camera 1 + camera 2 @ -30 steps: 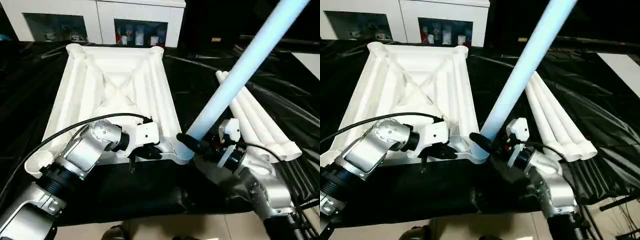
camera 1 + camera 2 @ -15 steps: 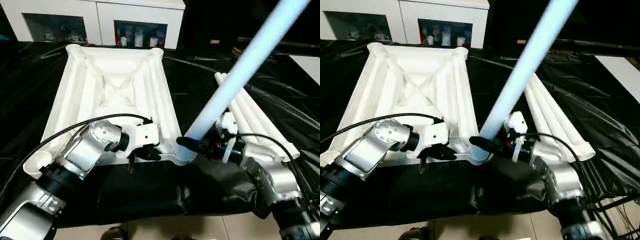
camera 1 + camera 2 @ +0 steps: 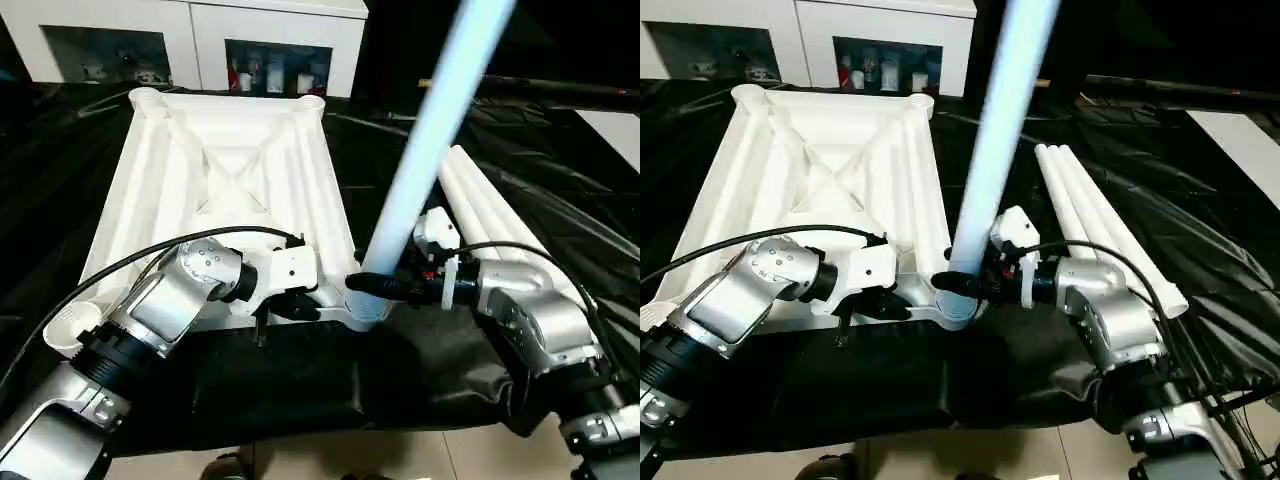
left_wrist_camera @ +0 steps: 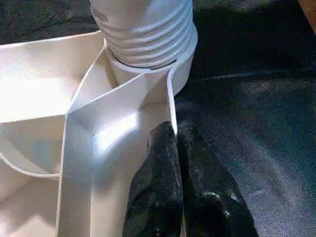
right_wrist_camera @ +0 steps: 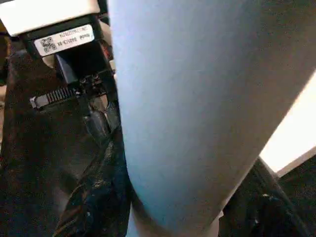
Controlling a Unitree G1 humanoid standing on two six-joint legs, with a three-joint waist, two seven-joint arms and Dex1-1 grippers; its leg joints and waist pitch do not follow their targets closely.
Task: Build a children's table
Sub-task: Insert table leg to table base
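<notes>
The long white tapered tube leg point(image 3: 420, 160) has swung from a slant to nearly upright in the white ribbed plastic tabletop's point(image 3: 230, 170) near corner socket point(image 3: 365, 310). The right hand point(image 3: 385, 286) stays clamped on the leg, but threads still show above the socket. The left hand point(image 4: 175, 163) pinches the tabletop's rim.

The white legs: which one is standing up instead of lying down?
The leg held by the right gripper, its threaded end in the tabletop's near corner socket. The other legs lie bundled on the black sheet.

A crinkled black sheet point(image 3: 60, 150) covers the work surface and hangs over its near edge. Beyond it stands a white cabinet point(image 3: 200, 30) with glass doors, small colourful items visible behind the panes. Pale tiled floor point(image 3: 330, 455) shows along the bottom, and the room behind is dark.
</notes>
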